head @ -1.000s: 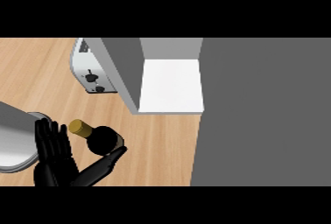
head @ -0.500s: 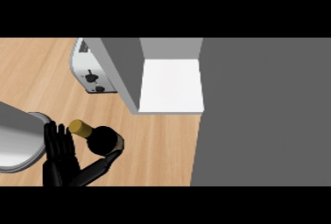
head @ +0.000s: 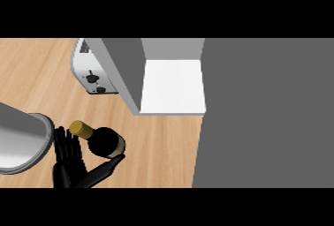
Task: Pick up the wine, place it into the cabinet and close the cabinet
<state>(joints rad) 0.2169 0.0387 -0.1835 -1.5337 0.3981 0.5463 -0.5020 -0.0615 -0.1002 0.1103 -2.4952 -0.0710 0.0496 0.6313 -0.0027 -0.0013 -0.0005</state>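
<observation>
One dark wine bottle with a gold cap (head: 101, 140) stands near the bench's (head: 157, 141) front edge, and my left robot hand (head: 73, 161) sits against it, fingers straight up one side, thumb under the other, not yet curled round. Lifting now, I judge it could tip. Just left is a round grey metal pot (head: 20, 141); beyond, a silver toaster (head: 92, 70). Free bench leads to the open white cabinet shelf (head: 173, 86), whose grey wall edge could catch the bottle.
</observation>
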